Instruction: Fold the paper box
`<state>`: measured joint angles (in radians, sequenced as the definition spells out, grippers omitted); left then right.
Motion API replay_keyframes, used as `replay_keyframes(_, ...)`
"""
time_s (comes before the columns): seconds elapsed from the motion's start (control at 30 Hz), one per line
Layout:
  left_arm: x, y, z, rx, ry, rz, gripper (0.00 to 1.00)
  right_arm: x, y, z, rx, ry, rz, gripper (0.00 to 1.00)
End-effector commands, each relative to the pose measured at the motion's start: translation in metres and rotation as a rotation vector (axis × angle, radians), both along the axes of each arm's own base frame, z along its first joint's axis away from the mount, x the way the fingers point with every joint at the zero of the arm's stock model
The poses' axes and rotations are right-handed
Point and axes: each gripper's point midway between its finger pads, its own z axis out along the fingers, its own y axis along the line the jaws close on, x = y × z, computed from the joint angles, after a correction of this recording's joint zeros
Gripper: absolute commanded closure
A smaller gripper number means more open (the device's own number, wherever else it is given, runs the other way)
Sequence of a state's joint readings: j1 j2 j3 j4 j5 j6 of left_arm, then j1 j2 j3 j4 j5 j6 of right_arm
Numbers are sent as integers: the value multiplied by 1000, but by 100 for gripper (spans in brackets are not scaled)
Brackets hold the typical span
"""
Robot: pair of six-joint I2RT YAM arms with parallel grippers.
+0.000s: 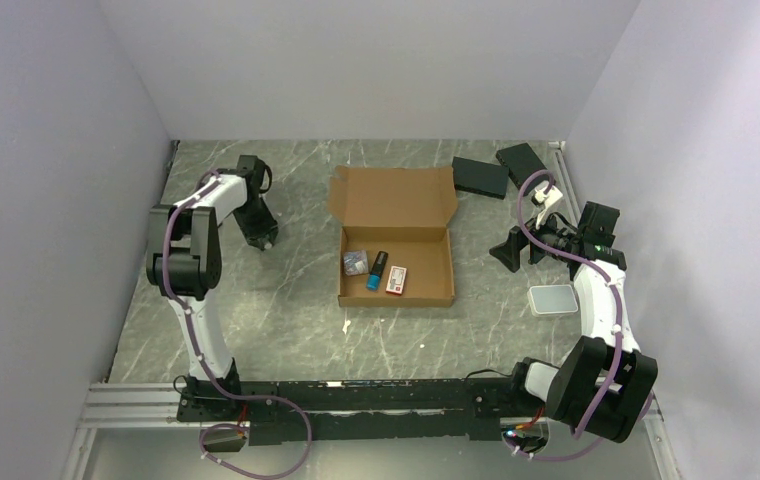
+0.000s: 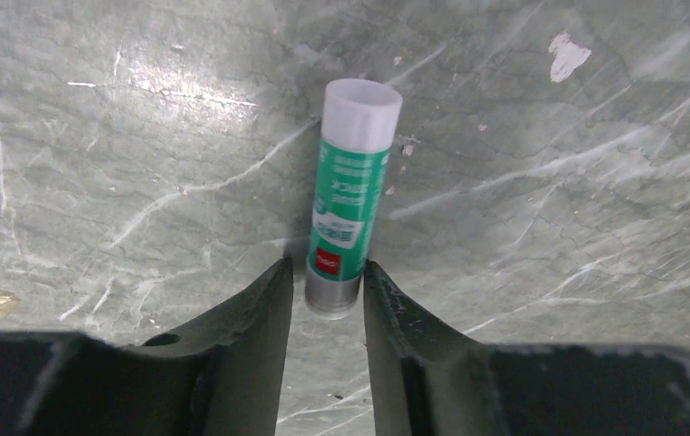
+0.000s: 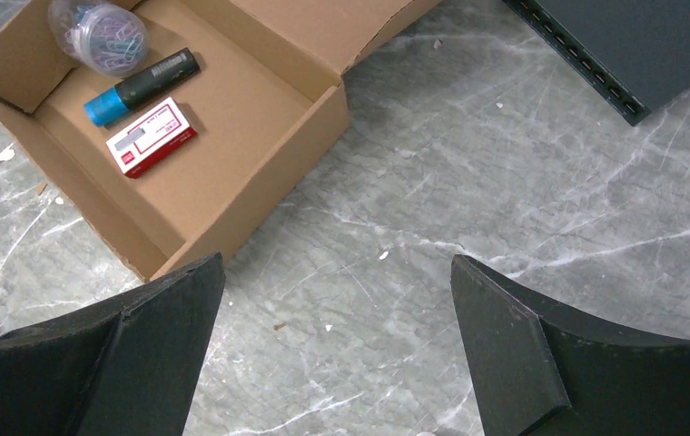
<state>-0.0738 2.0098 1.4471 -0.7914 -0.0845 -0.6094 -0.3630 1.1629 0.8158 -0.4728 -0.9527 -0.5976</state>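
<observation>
The paper box (image 1: 426,247) lies open mid-table, its lid flap (image 1: 393,198) folded back flat. Inside it are a jar of clips (image 3: 98,34), a blue-capped marker (image 3: 140,85) and a small red-and-white box (image 3: 152,136). My left gripper (image 1: 261,240) is down at the table left of the box. In its wrist view a green glue stick (image 2: 350,195) with a white cap lies on the table, its grey end between the narrowly open fingertips, a gap showing on the left. My right gripper (image 3: 337,263) hovers wide open over bare table right of the box's corner (image 3: 273,195).
Two black slabs (image 1: 481,177) (image 1: 522,162) lie at the back right, one of them showing as the slab (image 3: 641,45) in the right wrist view. A small grey tray (image 1: 553,299) sits beside the right arm. White walls close in the table on three sides.
</observation>
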Motion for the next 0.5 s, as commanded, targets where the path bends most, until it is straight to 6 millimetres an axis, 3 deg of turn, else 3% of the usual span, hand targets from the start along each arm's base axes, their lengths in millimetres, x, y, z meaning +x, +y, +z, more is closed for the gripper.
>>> replay_keyframes(0.0,20,4,9,8,-63,-8,66,1,6,16,-1,-62,46,0)
replay_keyframes(0.13,18,-2,26,-23,-129,-48,88,1,6,16,0,-66,47,0)
replay_keyframes(0.23,10,-8,40,-58,-185,-79,99,1,7,17,0,-66,47,0)
replay_keyframes(0.37,-8,-24,58,-151,-259,-136,100,0,7,17,1,-68,47,0)
replay_keyframes(0.47,-24,-57,73,-326,-344,-238,100,0,7,18,5,-69,49,0)
